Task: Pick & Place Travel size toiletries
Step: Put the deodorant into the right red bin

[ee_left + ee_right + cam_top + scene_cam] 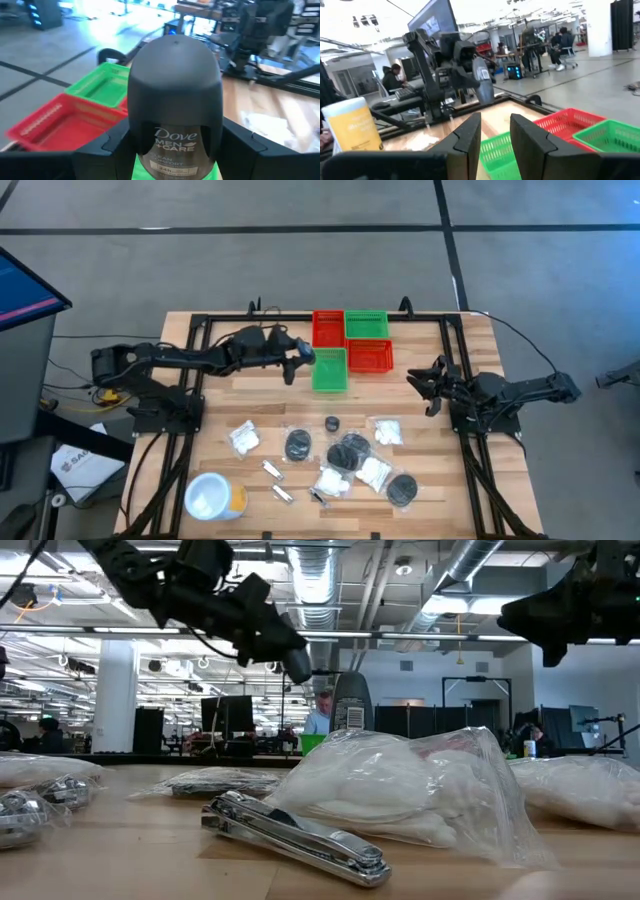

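My left gripper (pixel 294 363) reaches in from the table's left and is shut on a small dark grey bottle (pixel 175 95) marked Dove Men+Care. It holds the bottle in the air beside the near green bin (pixel 329 370). The bottle also shows in the low view (pixel 294 658) and the right wrist view (pixel 483 84). On the near half of the table lie white packets (pixel 243 438), black discs in clear wrap (pixel 298 446) and silver nail clippers (pixel 272 470). My right gripper (pixel 495 137) waits at the table's right, open and holding nothing. My left gripper pinches the bottle's lower body (pixel 137 152) between its two fingers (pixel 107 147), one on each side. The fingers come nearly level from the table's left. The rounded cap end (pixel 175 60) sticks out ahead of them. The bottle is lifted clear of the table and bins.
Two red bins (pixel 328 328) (pixel 371 357) and a second green bin (pixel 366 326) stand at the far middle of the table. A white round tub with an orange side (pixel 212 496) stands near the front left. A black frame (pixel 200 330) runs round the table.
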`<state>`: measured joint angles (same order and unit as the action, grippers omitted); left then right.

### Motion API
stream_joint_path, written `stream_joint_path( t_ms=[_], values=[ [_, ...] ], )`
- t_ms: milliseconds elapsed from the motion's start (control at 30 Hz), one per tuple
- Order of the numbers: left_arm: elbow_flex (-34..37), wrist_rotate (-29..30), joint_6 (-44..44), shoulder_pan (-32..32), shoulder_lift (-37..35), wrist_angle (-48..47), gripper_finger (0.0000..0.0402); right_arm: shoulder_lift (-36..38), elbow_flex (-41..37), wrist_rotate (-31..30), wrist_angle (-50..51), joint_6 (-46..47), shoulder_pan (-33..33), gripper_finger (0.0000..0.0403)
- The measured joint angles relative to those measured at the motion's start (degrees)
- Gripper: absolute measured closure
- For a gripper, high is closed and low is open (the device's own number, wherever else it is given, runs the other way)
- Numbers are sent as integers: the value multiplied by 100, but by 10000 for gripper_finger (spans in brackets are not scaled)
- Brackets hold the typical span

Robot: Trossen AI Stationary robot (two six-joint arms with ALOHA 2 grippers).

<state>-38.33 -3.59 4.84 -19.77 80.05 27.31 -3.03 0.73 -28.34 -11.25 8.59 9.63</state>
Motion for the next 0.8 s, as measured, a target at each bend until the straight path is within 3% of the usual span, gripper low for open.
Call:
stream_joint_path(
  t_ms=[233,433,800],
  values=[
    [-535,-87,-74,304,501,13,200,-812,397,454,-166,1,-411,307],
    [-872,-87,-163,607,756,-2,200,-2065,1052,528,-170,-68,-783,307],
    [-946,-83,-161,829,770,-11,200,-4626,2250,1280,-1027,-427,-1320,307]
  ],
)
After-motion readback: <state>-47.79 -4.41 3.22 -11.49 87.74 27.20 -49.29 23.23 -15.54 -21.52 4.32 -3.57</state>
